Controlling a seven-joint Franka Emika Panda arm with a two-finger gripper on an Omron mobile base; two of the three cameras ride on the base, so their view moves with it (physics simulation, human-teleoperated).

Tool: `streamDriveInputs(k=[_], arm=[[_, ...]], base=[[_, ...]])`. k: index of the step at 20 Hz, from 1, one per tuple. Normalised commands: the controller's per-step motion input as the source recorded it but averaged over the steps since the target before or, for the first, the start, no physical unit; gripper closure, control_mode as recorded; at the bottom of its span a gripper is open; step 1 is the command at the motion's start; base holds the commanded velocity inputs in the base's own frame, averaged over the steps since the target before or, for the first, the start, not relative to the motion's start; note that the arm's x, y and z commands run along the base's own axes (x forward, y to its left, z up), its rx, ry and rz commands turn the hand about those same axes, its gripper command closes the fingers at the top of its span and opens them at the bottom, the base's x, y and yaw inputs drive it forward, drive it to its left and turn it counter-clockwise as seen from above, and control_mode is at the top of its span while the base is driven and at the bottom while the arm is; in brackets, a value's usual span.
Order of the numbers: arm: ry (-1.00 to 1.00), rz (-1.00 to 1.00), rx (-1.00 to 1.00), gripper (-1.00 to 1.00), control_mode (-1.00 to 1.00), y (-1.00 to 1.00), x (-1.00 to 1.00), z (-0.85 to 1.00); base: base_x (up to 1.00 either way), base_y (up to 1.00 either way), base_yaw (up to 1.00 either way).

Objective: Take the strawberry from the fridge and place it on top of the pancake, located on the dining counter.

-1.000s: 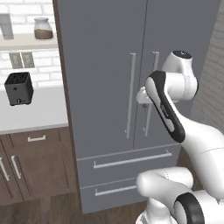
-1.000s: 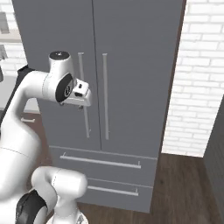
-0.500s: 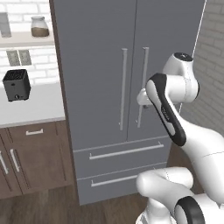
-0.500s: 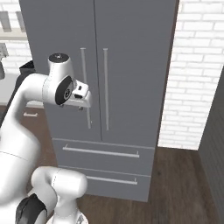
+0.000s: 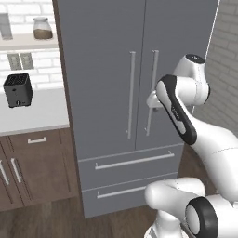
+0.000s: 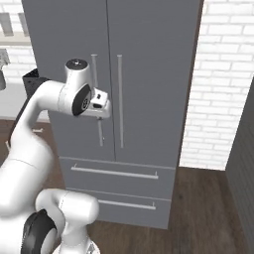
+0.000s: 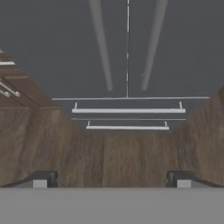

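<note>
The fridge [image 5: 107, 69] stands with both grey doors shut, so the strawberry is hidden. The same fridge [image 6: 149, 74] faces me in the right base view, its two thin silver handles [image 6: 120, 99] side by side. My gripper [image 5: 152, 100] hovers at mid height just in front of the doors, close to the right-hand handle [image 5: 151, 93] and apart from it. From the right it is the gripper [image 6: 103, 111] level with the handles. In the hand view the gripper [image 7: 112, 180] is open, with nothing between its fingertips [image 7: 43, 179]; beyond them is the fridge [image 7: 127, 43]. The pancake and dining counter are out of view.
Two fridge drawers [image 5: 132, 161] lie below the doors. To the left are a white worktop [image 5: 32, 114] with a black toaster [image 5: 17, 89], brown cabinets [image 5: 32, 162] and a shelf with a jar [image 5: 42, 28]. A white brick wall [image 6: 218, 99] and wood floor [image 6: 208, 208] lie right.
The whole picture has shifted a little, so the base has driven slightly. The arm keeps its pose before the fridge and the gripper stays open.
</note>
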Motion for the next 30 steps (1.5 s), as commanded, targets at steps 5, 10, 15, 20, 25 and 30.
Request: streamDriveInputs(k=[5, 10, 15, 20, 25, 30], arm=[[-0.15, 0.1, 0.01, -1.0, -1.0, -0.46, 1.0, -0.08], [-0.17, 0.0, 0.0, -1.0, -1.0, -0.01, 1.0, -0.27], [-0.19, -0.01, 0.0, -1.0, -1.0, -0.17, 0.93, -0.19], [-0.03, -0.15, -0.1, -1.0, -1.0, -0.07, 0.47, -0.02], [0.0, -0.11, -0.02, -1.0, -1.0, 0.0, 0.35, 0.0], [-0.04, 0.0, 0.0, -1.0, -1.0, -0.03, 0.31, -0.03]], base=[[0.0, 0.0, 0.0], [0.0, 0.0, 0.0], [0.0, 0.0, 0.0], [0.0, 0.0, 0.0], [0.0, 0.0, 0.0], [0.0, 0.0, 0.0]])
